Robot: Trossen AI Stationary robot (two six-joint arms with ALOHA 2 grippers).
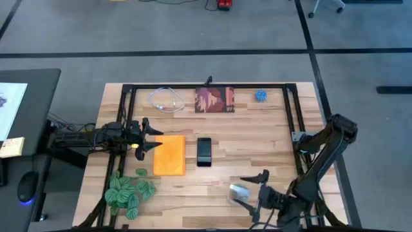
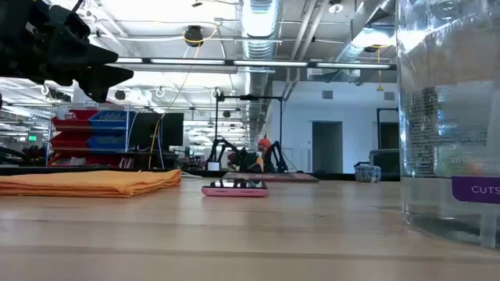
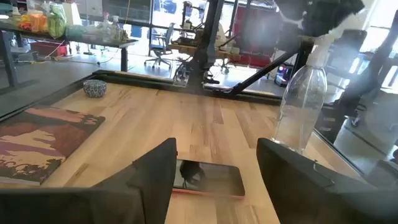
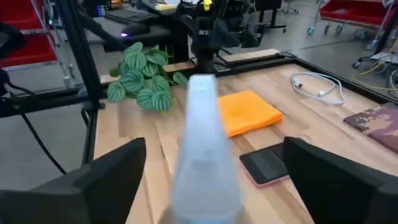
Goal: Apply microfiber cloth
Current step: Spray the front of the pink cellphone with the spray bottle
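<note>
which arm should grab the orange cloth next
Left, probably. The left gripper hovers open at the edge of the cloth, while the right gripper is at the table's near edge, open around a clear bottle, past the phone.

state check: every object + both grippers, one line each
microfiber cloth: folded flat on the table, not gripped
smartphone: flat, beside the cloth, apart from it
spray bottle: upright, ungripped between the right jaws
white cable: loosely looped
printed square: flat
left gripper: open, at the cloth's edge
right gripper: open, around the bottle
</note>
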